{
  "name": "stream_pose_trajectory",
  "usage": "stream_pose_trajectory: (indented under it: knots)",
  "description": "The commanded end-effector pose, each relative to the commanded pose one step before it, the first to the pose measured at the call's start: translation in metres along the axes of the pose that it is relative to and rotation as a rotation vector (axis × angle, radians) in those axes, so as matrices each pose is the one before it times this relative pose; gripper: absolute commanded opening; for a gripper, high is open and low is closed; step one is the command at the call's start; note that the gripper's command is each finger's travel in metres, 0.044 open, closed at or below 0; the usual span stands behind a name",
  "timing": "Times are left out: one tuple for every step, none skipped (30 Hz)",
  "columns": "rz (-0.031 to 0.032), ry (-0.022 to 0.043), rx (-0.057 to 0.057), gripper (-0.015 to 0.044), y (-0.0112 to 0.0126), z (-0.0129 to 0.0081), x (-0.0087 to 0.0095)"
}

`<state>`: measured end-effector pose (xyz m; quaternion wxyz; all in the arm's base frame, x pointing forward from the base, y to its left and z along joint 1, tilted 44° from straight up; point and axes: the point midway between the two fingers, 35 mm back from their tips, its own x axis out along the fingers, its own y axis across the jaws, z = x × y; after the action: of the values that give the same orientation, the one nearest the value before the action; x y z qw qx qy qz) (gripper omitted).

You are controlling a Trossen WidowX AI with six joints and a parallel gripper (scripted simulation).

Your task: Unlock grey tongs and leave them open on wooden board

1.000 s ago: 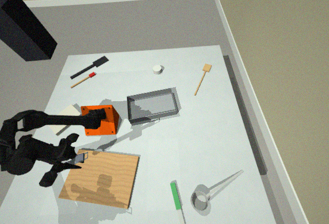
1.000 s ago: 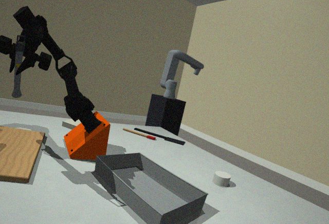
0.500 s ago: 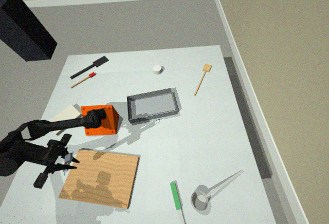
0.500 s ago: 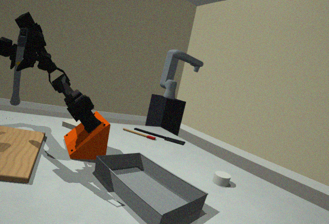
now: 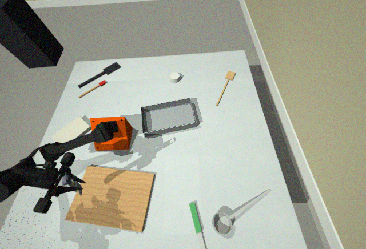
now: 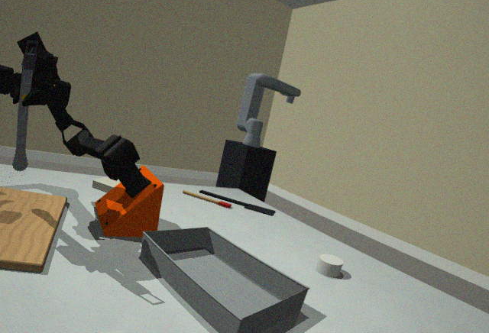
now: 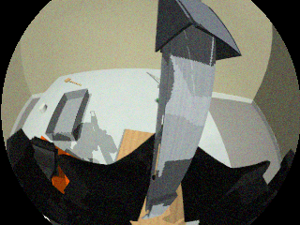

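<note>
Tongs are off the grey rectangular roasting tin point(image 6: 221, 274) and in the air: the long grey metal tongs point(image 6: 21, 112) hang almost upright in the exterior view, rounded tip end down and well above the counter point(image 5: 206, 157), over the far part of the square wooden board point(image 5: 118, 199). The black parallel-jaw gripper point(image 5: 66, 185) has its fingers clamped on the tongs partway along the arms. In the wrist view the two arms lie close together with the hinge end at top, so they look shut; whether the lock has released cannot be told. The step in hand seems to be the tips-down squeeze, or the carry just after it. Next, the arm, reaching out from its orange wedge-shaped base point(image 6: 130, 211) with the wrist high, would need to lower and tilt the tongs flat onto the board before letting go.
</note>
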<state>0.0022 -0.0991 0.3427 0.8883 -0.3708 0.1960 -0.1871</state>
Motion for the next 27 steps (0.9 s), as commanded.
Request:
stream_pose_trajectory:
  knots:
    - [0.01470, -0.06483, 0.0349, -0.0150, -0.00414, -0.00662, -0.00080]
    - [0.00440, -0.01311, 0.0062, -0.0150, -0.00076, -0.00134, 0.00013]
    - [0.00363, -0.01049, 0.0051, -0.0150, -0.00062, -0.00109, 0.00013]
    - [0.00224, -0.00633, 0.0031, -0.0150, -0.00038, -0.00067, 0.00009]
    - [0.00076, -0.00211, 0.0010, -0.0150, -0.00013, -0.00022, 0.00003]
    - [0.00000, 0.00000, 0.0000, -0.0150, 0.00000, 0.00000, 0.00000]
    - [0.00000, 0.00000, 0.0000, -0.0150, 0.00000, 0.00000, 0.00000]
    - [0.00000, 0.00000, 0.0000, -0.0150, 0.00000, 0.00000, 0.00000]
    - [0.00000, 0.00000, 0.0000, -0.0150, 0.00000, 0.00000, 0.00000]
    - [0.00000, 0.00000, 0.0000, -0.0150, 0.00000, 0.00000, 0.00000]
    - [0.00000, 0.00000, 0.0000, -0.0150, 0.00000, 0.00000, 0.00000]
    - [0.00000, 0.00000, 0.0000, -0.0150, 0.00000, 0.00000, 0.00000]
    - [0.00000, 0.00000, 0.0000, -0.0150, 0.00000, 0.00000, 0.00000]
    - [0.00000, 0.00000, 0.0000, -0.0150, 0.00000, 0.00000, 0.00000]
    - [0.00000, 0.00000, 0.0000, -0.0150, 0.00000, 0.00000, 0.00000]
    - [0.00000, 0.00000, 0.0000, -0.0150, 0.00000, 0.00000, 0.00000]
    - [0.00000, 0.00000, 0.0000, -0.0150, 0.00000, 0.00000, 0.00000]
    - [0.00000, 0.00000, 0.0000, -0.0150, 0.00000, 0.00000, 0.00000]
    - [0.00000, 0.00000, 0.0000, -0.0150, 0.00000, 0.00000, 0.00000]
    - [0.00000, 0.00000, 0.0000, -0.0150, 0.00000, 0.00000, 0.00000]
    - [0.00000, 0.00000, 0.0000, -0.0150, 0.00000, 0.00000, 0.00000]
    - [0.00000, 0.00000, 0.0000, -0.0150, 0.00000, 0.00000, 0.00000]
    - [0.00000, 0.00000, 0.0000, -0.0150, 0.00000, 0.00000, 0.00000]
    - [0.00000, 0.00000, 0.0000, -0.0150, 0.00000, 0.00000, 0.00000]
    - [0.00000, 0.00000, 0.0000, -0.0150, 0.00000, 0.00000, 0.00000]
    - [0.00000, 0.00000, 0.0000, -0.0150, 0.00000, 0.00000, 0.00000]
    - [0.00000, 0.00000, 0.0000, -0.0150, 0.00000, 0.00000, 0.00000]
